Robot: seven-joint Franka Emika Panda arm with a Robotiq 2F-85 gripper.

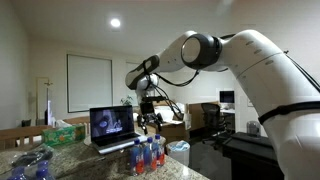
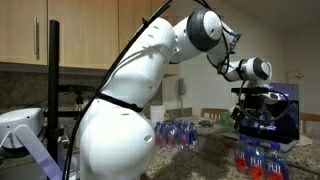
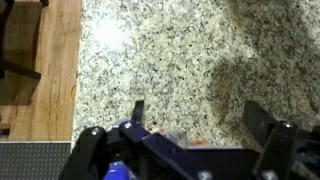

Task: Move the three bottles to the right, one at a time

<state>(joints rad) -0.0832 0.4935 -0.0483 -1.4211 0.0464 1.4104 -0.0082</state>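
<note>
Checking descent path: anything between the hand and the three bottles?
No. In both exterior views the open hand hangs above the three bottles, with only bare air between.

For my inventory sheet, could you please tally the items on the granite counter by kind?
Small blue-capped bottles: 3 by the laptop, plus a further cluster
Laptop: 1
Green tissue box: 1
Clear plastic bundle: 1
Total: more than 6

In an exterior view the laptop (image 1: 110, 128) stands just beside the three bottles (image 1: 148, 153) at ten o'clock; the plastic bundle (image 1: 30, 162) lies farther off at nine. In the wrist view bare counter (image 3: 180, 50) lies open toward twelve o'clock.
</note>
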